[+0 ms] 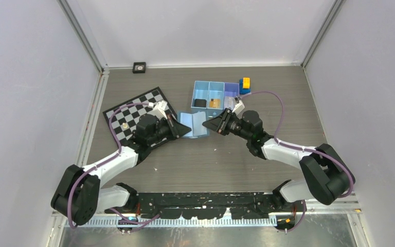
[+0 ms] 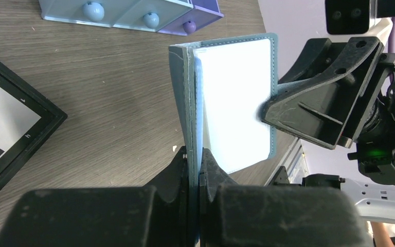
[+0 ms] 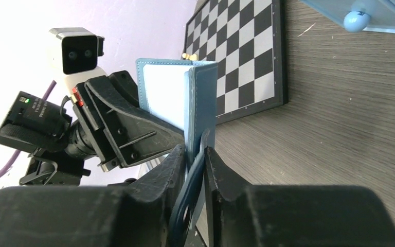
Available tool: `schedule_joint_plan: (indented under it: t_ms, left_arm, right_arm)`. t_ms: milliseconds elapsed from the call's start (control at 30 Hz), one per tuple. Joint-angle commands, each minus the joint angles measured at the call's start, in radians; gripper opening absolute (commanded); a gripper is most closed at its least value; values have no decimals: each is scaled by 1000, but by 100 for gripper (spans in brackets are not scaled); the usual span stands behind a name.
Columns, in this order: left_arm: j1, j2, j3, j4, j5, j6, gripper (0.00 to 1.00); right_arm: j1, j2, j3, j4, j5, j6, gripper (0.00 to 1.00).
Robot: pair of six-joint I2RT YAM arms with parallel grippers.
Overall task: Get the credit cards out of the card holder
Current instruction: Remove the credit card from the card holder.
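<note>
The blue card holder (image 1: 194, 123) is held open above the table between both grippers. My left gripper (image 1: 184, 131) is shut on its left flap, as the left wrist view (image 2: 195, 160) shows. My right gripper (image 1: 210, 125) is part open around the right flap and its snap strap, as the right wrist view (image 3: 195, 154) shows. The holder's inner face (image 2: 234, 103) looks pale and bright; I cannot tell whether a card sits in it. A tan-brown flat piece (image 1: 214, 103), like a card, lies in the tray's middle compartment. No clearly pale card shows.
The three-compartment blue tray (image 1: 209, 86) stands just behind the holder, with a black piece (image 1: 200, 103) in its left compartment. Yellow-and-blue blocks (image 1: 245, 85) sit at its right end. A chessboard (image 1: 133, 110) lies at the left under my left arm.
</note>
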State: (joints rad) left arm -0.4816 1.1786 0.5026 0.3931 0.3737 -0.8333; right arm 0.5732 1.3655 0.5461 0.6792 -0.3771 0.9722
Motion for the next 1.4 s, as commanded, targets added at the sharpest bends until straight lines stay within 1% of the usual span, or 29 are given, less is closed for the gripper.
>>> schedule_joint_plan:
  t_ms: [0, 133, 233, 367, 433, 467, 500, 533, 567, 600, 667, 733, 800, 867, 1000, 1067, 1200, 1300, 1333, 1367]
  left_arm:
    - [-2, 9, 42, 95, 64, -4, 0]
    - [-2, 5, 37, 114, 79, -9, 0]
    - [-2, 3, 32, 136, 94, -15, 0]
    - [-2, 14, 37, 137, 102, -18, 0]
    - [-2, 31, 45, 134, 109, -19, 0]
    - [-2, 37, 51, 118, 104, -16, 2]
    - [-2, 40, 58, 80, 84, -10, 8]
    - [-2, 41, 71, 26, 55, 2, 15]
    - [-2, 42, 86, -25, 33, 15, 23]
    - [-2, 46, 97, -51, 20, 23, 33]
    - [-3, 62, 106, -64, 20, 23, 51]
    - [-4, 82, 113, -56, 45, 20, 64]
    - [-8, 100, 120, -47, 64, 22, 70]
    - [-18, 114, 127, -40, 74, 27, 73]
    - [-35, 138, 152, -73, 67, 47, 73]
    - [-37, 148, 161, -92, 59, 49, 68]
    - [-37, 154, 165, -105, 46, 47, 47]
    - [-37, 149, 162, -109, 30, 44, 34]
    - [-37, 146, 160, -112, 25, 44, 30]
    - [-36, 141, 159, -114, 20, 44, 24]
  right_arm:
    - [10, 37, 64, -31, -6, -17, 27]
    - [11, 58, 74, -29, -18, -11, 25]
    - [12, 71, 84, -40, -23, -11, 18]
    - [17, 92, 97, -42, -40, -10, 17]
    - [21, 100, 104, -41, -47, -9, 11]
    - [23, 105, 105, -40, -48, -10, 7]
    - [23, 105, 107, -41, -48, -10, 3]
    - [23, 105, 105, -40, -49, -9, 1]
    - [23, 103, 103, -38, -48, -8, 1]
    - [24, 100, 102, -35, -46, -8, 0]
    - [24, 95, 96, -23, -47, -2, 0]
    - [24, 90, 91, -12, -49, 5, 0]
    - [25, 86, 88, -8, -48, 5, 1]
    - [25, 83, 84, 2, -49, 7, 0]
    - [26, 78, 78, 19, -51, 14, 0]
    - [26, 76, 75, 21, -52, 13, 0]
    - [26, 71, 71, 25, -48, 15, 1]
    - [27, 66, 68, 27, -48, 13, 1]
    - [27, 64, 68, 27, -45, 12, 3]
    - [25, 61, 65, 27, -42, 11, 7]
